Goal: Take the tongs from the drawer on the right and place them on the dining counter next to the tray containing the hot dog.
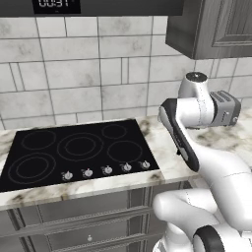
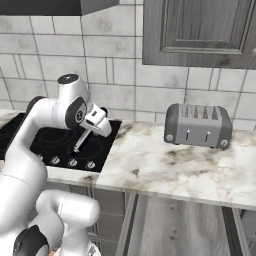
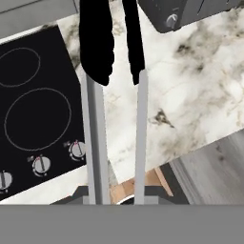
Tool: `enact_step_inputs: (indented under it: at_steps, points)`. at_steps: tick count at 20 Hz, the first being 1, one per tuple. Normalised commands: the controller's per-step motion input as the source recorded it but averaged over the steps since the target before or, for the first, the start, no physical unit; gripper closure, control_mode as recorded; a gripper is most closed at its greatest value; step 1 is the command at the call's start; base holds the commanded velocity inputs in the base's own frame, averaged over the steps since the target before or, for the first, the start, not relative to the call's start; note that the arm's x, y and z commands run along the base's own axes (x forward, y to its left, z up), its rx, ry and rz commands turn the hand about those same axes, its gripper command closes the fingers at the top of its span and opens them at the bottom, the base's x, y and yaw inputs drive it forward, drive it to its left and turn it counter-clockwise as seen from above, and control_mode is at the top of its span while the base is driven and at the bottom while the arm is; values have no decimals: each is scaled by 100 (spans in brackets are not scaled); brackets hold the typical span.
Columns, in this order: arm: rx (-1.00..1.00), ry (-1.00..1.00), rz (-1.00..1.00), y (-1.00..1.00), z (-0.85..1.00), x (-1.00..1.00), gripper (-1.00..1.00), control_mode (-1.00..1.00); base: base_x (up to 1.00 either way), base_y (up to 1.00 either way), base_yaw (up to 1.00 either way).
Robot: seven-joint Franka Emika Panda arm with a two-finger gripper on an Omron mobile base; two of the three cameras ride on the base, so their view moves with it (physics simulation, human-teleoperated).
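Observation:
My gripper is shut on the tongs, which hang slanted down over the right edge of the cooktop. In the hand view the tongs run up from my gripper as two narrow silver arms ending in black tips, above the marble worktop. The drawer stands pulled out below the worktop on the right, its pale grey inside bare; it also appears low right in the hand view as the drawer. The dining counter, the tray and the hot dog are out of view.
A black cooktop with a row of knobs sits in the marble worktop. A grey toaster stands at the back right. Dark wall cabinets hang above it, and tiled wall lies behind.

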Motion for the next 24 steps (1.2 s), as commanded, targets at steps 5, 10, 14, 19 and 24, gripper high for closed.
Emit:
enact_step_inputs:
  at_steps: [5,10,14,19,24]
  points:
    - [-5,0,11,1,17,-3,100,-100,0,0,0]
    - [-5,0,10,1,10,-12,100,-100,0,0,0]
    - [-3,-10,12,0,0,-12,100,-100,0,0,0]
    - [-1,-10,9,0,1,-2,100,-100,0,0,0]
    - [0,-9,0,1,2,-14,100,-100,0,0,0]
